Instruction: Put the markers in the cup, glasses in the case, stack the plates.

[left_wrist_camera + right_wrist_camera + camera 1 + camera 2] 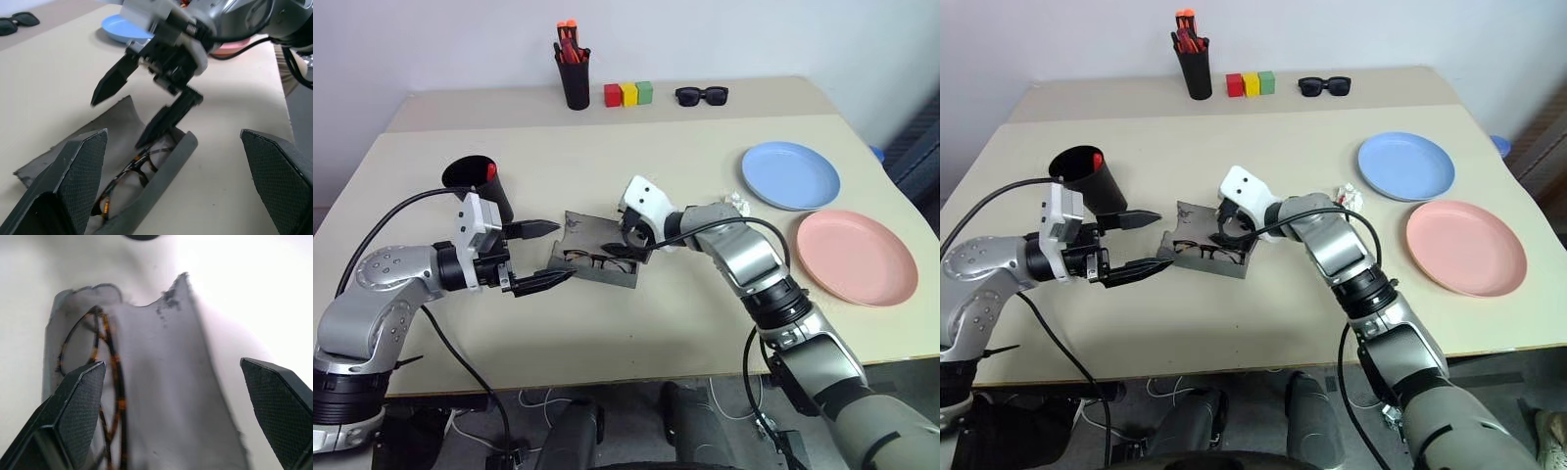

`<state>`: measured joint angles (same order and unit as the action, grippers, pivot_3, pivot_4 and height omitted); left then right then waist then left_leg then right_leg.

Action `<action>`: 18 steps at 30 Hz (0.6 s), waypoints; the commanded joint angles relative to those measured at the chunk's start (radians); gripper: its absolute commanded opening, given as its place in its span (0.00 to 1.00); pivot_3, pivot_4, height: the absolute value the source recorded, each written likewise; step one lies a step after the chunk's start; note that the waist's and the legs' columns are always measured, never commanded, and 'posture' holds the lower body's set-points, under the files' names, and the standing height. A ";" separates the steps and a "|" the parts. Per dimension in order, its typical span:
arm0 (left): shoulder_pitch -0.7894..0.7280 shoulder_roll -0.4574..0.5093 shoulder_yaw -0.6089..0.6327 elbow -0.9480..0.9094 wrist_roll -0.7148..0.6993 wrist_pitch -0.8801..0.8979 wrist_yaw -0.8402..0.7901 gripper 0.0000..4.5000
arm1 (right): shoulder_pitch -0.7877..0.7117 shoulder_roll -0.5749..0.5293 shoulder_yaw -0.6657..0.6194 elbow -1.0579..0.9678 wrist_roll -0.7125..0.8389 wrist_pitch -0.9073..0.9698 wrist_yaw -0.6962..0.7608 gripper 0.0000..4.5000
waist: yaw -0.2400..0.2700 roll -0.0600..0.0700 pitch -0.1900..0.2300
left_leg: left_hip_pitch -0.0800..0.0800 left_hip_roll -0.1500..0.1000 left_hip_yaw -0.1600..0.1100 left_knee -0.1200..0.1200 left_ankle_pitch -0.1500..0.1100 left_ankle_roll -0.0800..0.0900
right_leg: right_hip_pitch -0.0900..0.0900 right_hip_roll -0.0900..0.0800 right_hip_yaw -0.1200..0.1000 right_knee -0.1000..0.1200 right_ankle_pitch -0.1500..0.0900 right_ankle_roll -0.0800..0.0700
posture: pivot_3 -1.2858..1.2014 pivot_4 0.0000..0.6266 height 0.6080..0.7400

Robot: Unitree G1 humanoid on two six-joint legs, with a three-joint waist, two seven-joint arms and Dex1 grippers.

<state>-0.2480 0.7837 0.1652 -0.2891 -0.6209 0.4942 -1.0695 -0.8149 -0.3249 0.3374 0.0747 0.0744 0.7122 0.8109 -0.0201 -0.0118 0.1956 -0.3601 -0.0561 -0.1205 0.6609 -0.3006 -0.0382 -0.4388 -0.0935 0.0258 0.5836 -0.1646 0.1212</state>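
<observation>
The grey case point(585, 231) lies open mid-table. The tortoiseshell-framed glasses point(597, 260) rest inside its near half, also clear in the right wrist view point(105, 377). My right gripper point(139, 105) hovers open just above the case's right end, its fingers empty. My left gripper point(545, 255) is open at the case's left end, one finger either side of its corner, holding nothing. The black cup point(475, 184) stands behind the left gripper, with a marker's red end point(491, 171) poking out. The blue plate point(790, 174) and the pink plate point(856, 255) lie side by side at the right.
A tall black pen holder point(574, 80) with orange-red pens, three coloured blocks point(628, 94) and black sunglasses point(702, 95) line the far edge. A small crumpled white scrap point(736, 203) lies left of the blue plate.
</observation>
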 commanded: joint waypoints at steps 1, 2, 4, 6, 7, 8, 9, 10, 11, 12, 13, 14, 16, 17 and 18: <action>-0.056 -0.021 -0.016 0.028 0.034 -0.031 0.038 1.00 | -0.016 -0.024 -0.108 -0.110 0.107 -0.011 0.062 1.00 | 0.002 0.000 0.000 | 0.000 0.000 0.000 0.000 0.000 0.000 | 0.000 0.000 0.000 0.000 0.000 0.000 | 0.52 0.24 1.00; -0.080 -0.030 -0.023 0.050 0.040 -0.027 0.049 1.00 | -0.006 -0.017 -0.153 -0.138 0.167 0.006 0.083 1.00 | 0.003 0.000 0.000 | 0.000 0.000 0.000 0.000 0.000 0.000 | 0.000 0.000 0.000 0.000 0.000 0.000 | 0.52 0.24 1.00; -0.145 -0.066 -0.041 0.117 0.088 -0.063 0.094 1.00 | 0.027 -0.019 -0.242 -0.188 0.270 0.035 0.108 1.00 | 0.004 0.000 0.000 | 0.000 0.000 0.000 0.000 0.000 0.000 | 0.000 0.000 0.000 0.000 0.000 0.000 | 0.52 0.24 1.00; -0.220 -0.101 -0.070 0.206 0.156 -0.101 0.143 0.94 | 0.095 -0.054 -0.308 -0.234 0.355 0.057 0.153 1.00 | 0.008 -0.001 0.000 | 0.000 0.000 -0.001 0.000 0.000 0.000 | 0.000 0.000 0.000 0.000 0.000 0.000 | 0.52 0.24 1.00; -0.260 -0.126 -0.079 0.254 0.179 -0.120 0.169 0.88 | 0.143 -0.087 -0.315 -0.262 0.370 0.048 0.180 1.00 | 0.010 -0.001 0.000 | 0.000 0.000 -0.001 0.000 0.000 0.000 | 0.002 0.000 0.000 -0.001 0.000 0.000 | 0.52 0.24 1.00; -0.305 -0.156 -0.091 0.307 0.204 -0.142 0.195 0.81 | 0.198 -0.127 -0.317 -0.302 0.402 0.059 0.225 1.00 | 0.019 -0.001 -0.001 | 0.001 0.000 -0.001 0.000 0.000 0.000 | 0.003 0.000 -0.001 -0.001 0.000 0.000 | 0.52 0.24 1.00; -0.348 -0.185 -0.106 0.358 0.231 -0.171 0.213 0.70 | 0.241 -0.162 -0.315 -0.337 0.426 0.075 0.250 1.00 | 0.020 -0.002 -0.001 | 0.001 -0.001 -0.003 0.000 0.000 0.000 | 0.006 0.000 -0.001 -0.003 0.000 0.000 | 0.52 0.24 1.00; -0.396 -0.218 -0.121 0.413 0.253 -0.174 0.240 0.59 | 0.271 -0.184 -0.313 -0.361 0.435 0.072 0.254 1.00 | 0.022 -0.001 -0.001 | 0.002 -0.001 -0.002 0.001 0.000 0.000 | 0.006 0.000 -0.001 -0.005 0.000 0.001 | 0.52 0.24 1.00; -0.434 -0.243 -0.132 0.462 0.274 -0.174 0.264 0.49 | 0.285 -0.194 -0.312 -0.374 0.442 0.069 0.247 1.00 | 0.020 -0.001 0.000 | 0.001 -0.001 -0.001 0.001 0.000 0.000 | 0.006 -0.001 -0.001 -0.006 0.000 0.001 | 0.52 0.24 1.00; -0.469 -0.266 -0.144 0.514 0.299 -0.188 0.283 0.35 | 0.289 -0.195 -0.314 -0.380 0.450 0.072 0.232 1.00 | 0.011 -0.001 0.000 | 0.001 -0.001 0.000 0.001 0.000 0.000 | 0.006 -0.001 -0.001 -0.006 0.000 0.001 | 0.52 0.24 1.00; -0.511 -0.288 -0.160 0.589 0.330 -0.219 0.290 0.23 | 0.289 -0.191 -0.317 -0.387 0.461 0.082 0.216 1.00 | 0.005 -0.001 0.000 | 0.001 -0.001 0.000 0.002 0.000 0.000 | 0.006 -0.001 0.000 -0.005 0.000 0.001 | 0.52 0.24 1.00; -0.548 -0.306 -0.175 0.666 0.360 -0.250 0.297 0.11 | 0.290 -0.188 -0.316 -0.398 0.471 0.092 0.204 1.00 | 0.001 -0.001 0.000 | 0.002 -0.001 0.001 0.002 0.000 0.000 | 0.006 -0.001 0.000 -0.005 0.001 0.001 | 0.52 0.24 1.00; -0.630 -0.340 -0.224 0.825 0.437 -0.333 0.308 0.00 | 0.306 -0.188 -0.309 -0.426 0.491 0.109 0.185 1.00 | 0.001 -0.001 0.000 | 0.003 0.000 0.000 0.001 0.000 0.000 | 0.006 0.000 0.000 -0.004 0.000 0.001 | 0.52 0.24 1.00; -0.669 -0.357 -0.236 0.897 0.461 -0.354 0.319 0.00 | 0.320 -0.191 -0.302 -0.445 0.497 0.112 0.179 1.00 | 0.000 -0.001 0.000 | 0.003 0.000 0.000 0.001 0.000 0.000 | 0.006 0.000 -0.001 -0.003 0.000 0.001 | 0.52 0.24 1.00; -0.702 -0.370 -0.252 0.961 0.485 -0.370 0.321 0.00 | 0.333 -0.195 -0.293 -0.462 0.500 0.112 0.175 1.00 | 0.002 -0.001 0.000 | 0.003 0.000 0.000 0.001 0.000 0.000 | 0.006 0.000 0.000 -0.004 0.000 0.001 | 0.52 0.24 1.00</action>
<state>-0.9080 0.4112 -0.0754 0.5972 -0.1821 0.1721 -0.7608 -0.4897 -0.5203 0.0383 -0.3327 0.5484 0.8228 0.9956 -0.0185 -0.0129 0.1953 -0.3574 -0.0559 -0.1202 0.6619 -0.3008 -0.0378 -0.4332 -0.0932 0.0253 0.5801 -0.1642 0.1223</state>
